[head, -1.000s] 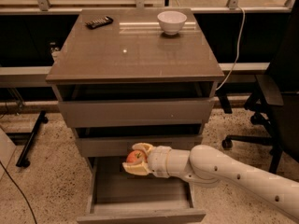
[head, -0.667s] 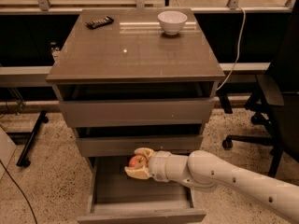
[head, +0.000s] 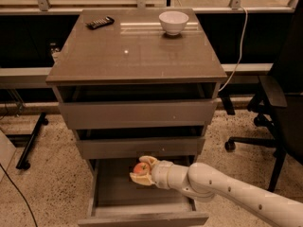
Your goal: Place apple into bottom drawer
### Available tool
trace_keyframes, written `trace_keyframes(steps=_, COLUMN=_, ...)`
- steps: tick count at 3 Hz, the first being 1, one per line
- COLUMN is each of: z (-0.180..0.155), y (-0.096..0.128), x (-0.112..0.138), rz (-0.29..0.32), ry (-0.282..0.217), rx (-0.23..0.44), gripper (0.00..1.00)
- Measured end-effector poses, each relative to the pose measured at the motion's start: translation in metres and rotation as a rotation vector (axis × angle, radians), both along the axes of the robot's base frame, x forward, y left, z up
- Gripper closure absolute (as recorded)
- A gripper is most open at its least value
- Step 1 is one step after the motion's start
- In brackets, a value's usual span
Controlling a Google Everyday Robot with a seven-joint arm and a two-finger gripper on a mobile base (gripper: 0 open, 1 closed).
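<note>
The bottom drawer of the grey-brown cabinet stands pulled open, its shallow box showing below the two upper drawers. My gripper reaches in from the right over the drawer's inside, near its back. It is shut on the apple, a small red-orange fruit held between the two pale fingers, a little above the drawer floor. My white arm runs off to the lower right.
On the cabinet top stand a white bowl at the back right and a dark remote at the back left. A black office chair stands to the right. A black stand leg lies at left.
My gripper with the apple has moved lower over the open bottom drawer. Nothing else has moved.
</note>
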State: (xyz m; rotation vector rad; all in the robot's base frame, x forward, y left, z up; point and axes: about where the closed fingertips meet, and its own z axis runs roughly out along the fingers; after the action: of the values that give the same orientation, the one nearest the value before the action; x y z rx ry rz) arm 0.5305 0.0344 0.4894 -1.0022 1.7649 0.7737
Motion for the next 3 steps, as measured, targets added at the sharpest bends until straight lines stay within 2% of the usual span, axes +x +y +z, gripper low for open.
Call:
trace_keyframes(steps=1, z=0.0, y=0.0, x=0.0, rz=0.0, ry=0.0, rx=0.0, gripper=1.0)
trace_keyframes(steps=2, z=-0.021, y=0.004, x=0.007, rz=-0.033, ry=-0.005, rx=-0.004, gripper=1.0)
trace_keyframes(steps=3, z=-0.057, y=0.014, x=0.016, rz=-0.036, ry=-0.007, rx=-0.02, gripper=1.0)
